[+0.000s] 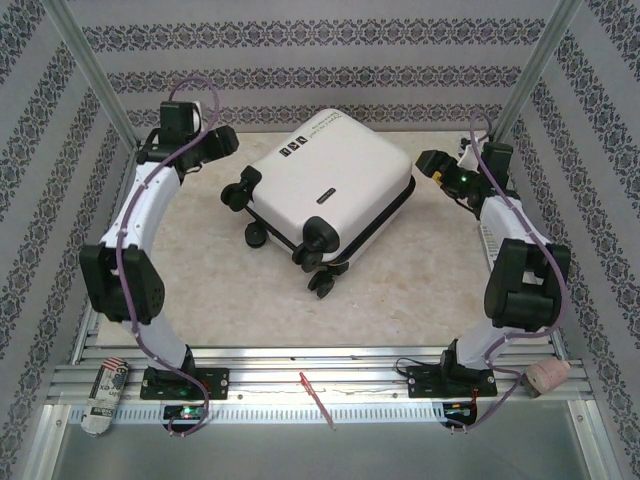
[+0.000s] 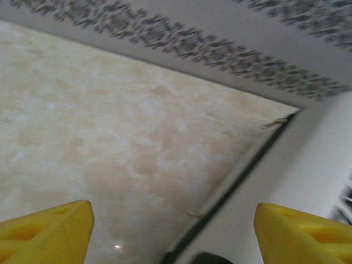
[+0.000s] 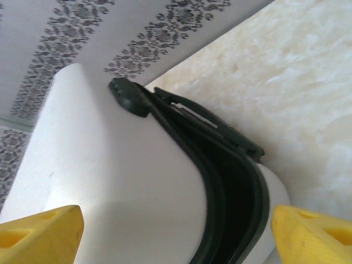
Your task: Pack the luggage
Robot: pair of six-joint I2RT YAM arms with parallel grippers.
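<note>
The luggage [image 1: 330,185] is a white hard-shell suitcase lying flat mid-table, wheels toward the near left, lid down with a dark gap along its right edge. My left gripper [image 1: 226,146] hovers by its far left corner. In the left wrist view this gripper [image 2: 173,234] is open, its yellow fingertips [image 2: 60,225] wide apart over the table, with the luggage's shell [image 2: 313,159] at the right. My right gripper [image 1: 432,164] is at the luggage's right corner. It [image 3: 176,225] is open, with the white shell [image 3: 110,165] and black zipper seam [image 3: 236,181] between its fingers.
Patterned walls close in the table on three sides, with metal posts [image 1: 95,75] at the back corners. On the near aluminium rail lie a labelled roll [image 1: 104,396], a thin red stick [image 1: 316,397] and a pinkish lump [image 1: 548,376].
</note>
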